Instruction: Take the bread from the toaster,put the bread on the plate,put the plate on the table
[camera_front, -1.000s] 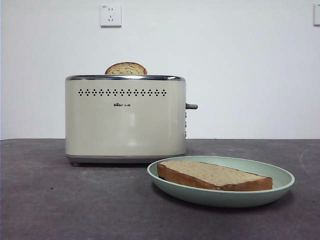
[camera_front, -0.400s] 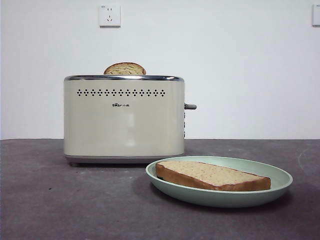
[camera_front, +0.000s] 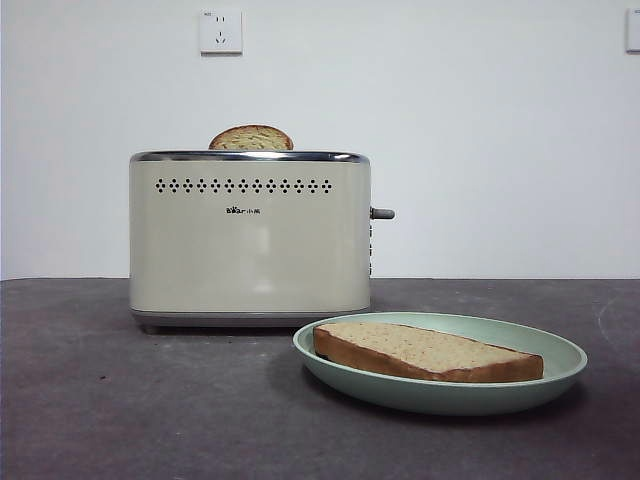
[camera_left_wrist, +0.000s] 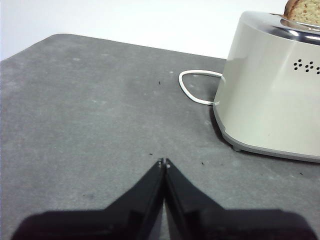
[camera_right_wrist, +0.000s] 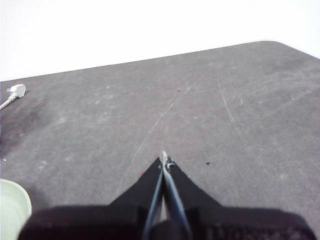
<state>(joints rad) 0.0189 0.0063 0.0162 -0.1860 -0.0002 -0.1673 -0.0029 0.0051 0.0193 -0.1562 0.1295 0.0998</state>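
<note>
I see the toaster (camera_front: 250, 238) standing on the table (camera_front: 120, 400), set back from the near edge and toward the left side in the front view. A small domed slice (camera_front: 251, 138) sticks up out of its slot, at the middle of the chrome rim. The lever knob points out from the toaster's right end, toward the free side of the table.

The bread (camera_front: 425, 351) lies flat inside the plate (camera_front: 560, 355). The plate rests on the table in front of the toaster and to its right; its left rim overlaps the toaster's lower right corner in the front view, so I cannot tell if they touch or only stand near. The bread fills most of the plate's width, and bare rim is left on the right.

The left gripper (camera_left_wrist: 164, 163) has its jaws pressed together, tips meeting, with nothing between them. It hovers above bare table beside the toaster's end, where a white cable (camera_left_wrist: 192, 87) loops on the surface from behind the toaster. Wide free table lies ahead of it, up to the rounded far corner.

The right gripper (camera_right_wrist: 164, 159) is also closed tight on nothing, over an open scratched stretch of the table. In its view a part of the plate's rim shows at one side, and a white plug (camera_right_wrist: 17, 90) lies near the far edge. The other far corner of the table is free.
</note>
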